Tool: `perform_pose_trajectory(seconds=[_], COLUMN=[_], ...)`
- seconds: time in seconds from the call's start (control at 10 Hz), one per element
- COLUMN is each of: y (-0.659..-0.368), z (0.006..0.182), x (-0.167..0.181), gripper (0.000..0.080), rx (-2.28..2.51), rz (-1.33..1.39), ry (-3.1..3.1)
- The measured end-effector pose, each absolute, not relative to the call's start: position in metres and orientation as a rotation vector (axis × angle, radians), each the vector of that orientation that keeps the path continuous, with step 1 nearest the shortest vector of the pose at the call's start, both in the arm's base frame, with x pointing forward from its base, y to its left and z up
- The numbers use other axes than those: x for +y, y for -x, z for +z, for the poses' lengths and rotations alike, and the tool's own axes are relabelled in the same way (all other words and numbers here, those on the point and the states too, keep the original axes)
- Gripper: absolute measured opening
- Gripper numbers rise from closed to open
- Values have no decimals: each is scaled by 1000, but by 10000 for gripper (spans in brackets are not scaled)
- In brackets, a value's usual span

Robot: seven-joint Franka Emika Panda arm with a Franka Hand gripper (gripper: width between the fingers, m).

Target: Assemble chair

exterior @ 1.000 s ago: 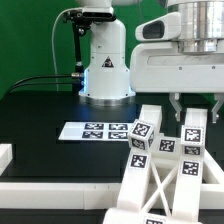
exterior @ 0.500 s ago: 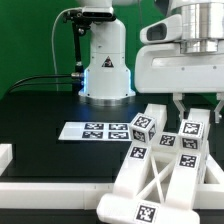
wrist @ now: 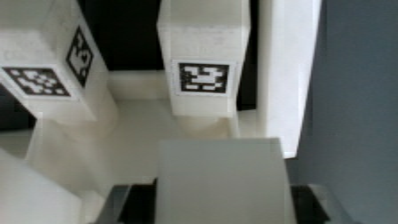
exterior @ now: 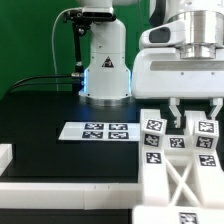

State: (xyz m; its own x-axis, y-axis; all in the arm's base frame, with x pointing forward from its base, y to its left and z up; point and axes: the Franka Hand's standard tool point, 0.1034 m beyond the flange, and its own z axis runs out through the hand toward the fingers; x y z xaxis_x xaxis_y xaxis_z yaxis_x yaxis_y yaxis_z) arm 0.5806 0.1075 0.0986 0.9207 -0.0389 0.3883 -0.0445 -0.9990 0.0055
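Jaws sit partly closed, the gripper (exterior: 193,118) clamped on the far end of the chair's right-hand post at lower right of the exterior frame. It looks stiff, light, smooth plastic, likely slippery; grasp a bar across its narrow faces. Its long axis runs from near edge toward the gripper, posts pointing away

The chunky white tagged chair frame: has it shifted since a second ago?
Yes. The chunky white tagged chair frame has swung toward the exterior view's right, away from the marker board, its posts now more upright under the gripper.
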Motion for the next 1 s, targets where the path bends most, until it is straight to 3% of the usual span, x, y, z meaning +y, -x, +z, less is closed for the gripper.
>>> perform_pose_trajectory(seconds=[0.7, 0.9, 1.0], y=[-585, -585, -585], z=[101, 108, 117], x=[100, 101, 102], gripper=[288, 571, 571], rx=[-21, -27, -36], rz=[719, 701, 680], ry=[-3035, -3048, -3065])
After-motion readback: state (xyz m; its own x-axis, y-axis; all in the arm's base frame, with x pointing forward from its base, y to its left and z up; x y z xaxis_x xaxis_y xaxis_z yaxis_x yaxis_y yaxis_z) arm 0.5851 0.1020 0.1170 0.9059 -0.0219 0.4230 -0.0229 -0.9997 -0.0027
